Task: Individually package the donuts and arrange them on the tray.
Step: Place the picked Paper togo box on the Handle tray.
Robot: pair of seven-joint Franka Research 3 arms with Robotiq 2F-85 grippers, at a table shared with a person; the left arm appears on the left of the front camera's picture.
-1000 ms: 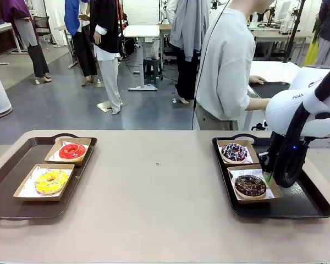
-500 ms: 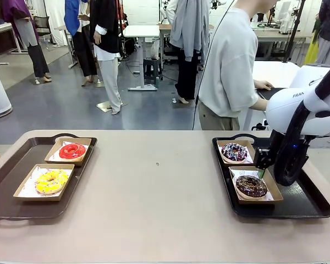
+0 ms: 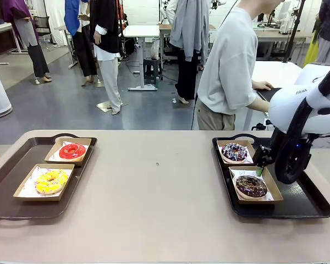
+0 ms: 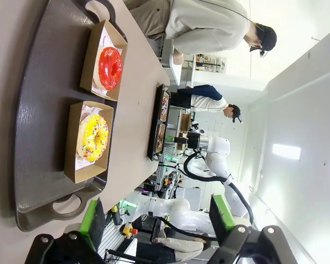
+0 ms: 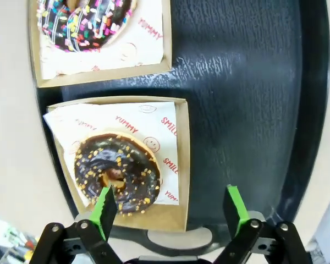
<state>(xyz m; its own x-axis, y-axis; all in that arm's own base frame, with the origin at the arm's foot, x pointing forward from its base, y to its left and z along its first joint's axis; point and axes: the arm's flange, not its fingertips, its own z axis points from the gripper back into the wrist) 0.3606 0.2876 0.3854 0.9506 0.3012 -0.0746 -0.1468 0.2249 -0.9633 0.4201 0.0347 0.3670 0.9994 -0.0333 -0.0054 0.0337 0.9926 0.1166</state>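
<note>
At the right of the frame, the right gripper (image 3: 259, 166) hung with jaws apart over the boxed chocolate donut (image 3: 251, 186), while red donut (image 3: 72, 150) and yellow donut (image 3: 51, 181) sat boxed at left.

Glossy red donut (image 3: 72, 150), yellow donut (image 3: 51, 181), dark sprinkled donut (image 3: 235, 152) (multicoloured flecks), chocolate donut (image 3: 251, 186), brown boxes (image 3: 256, 190).
</note>
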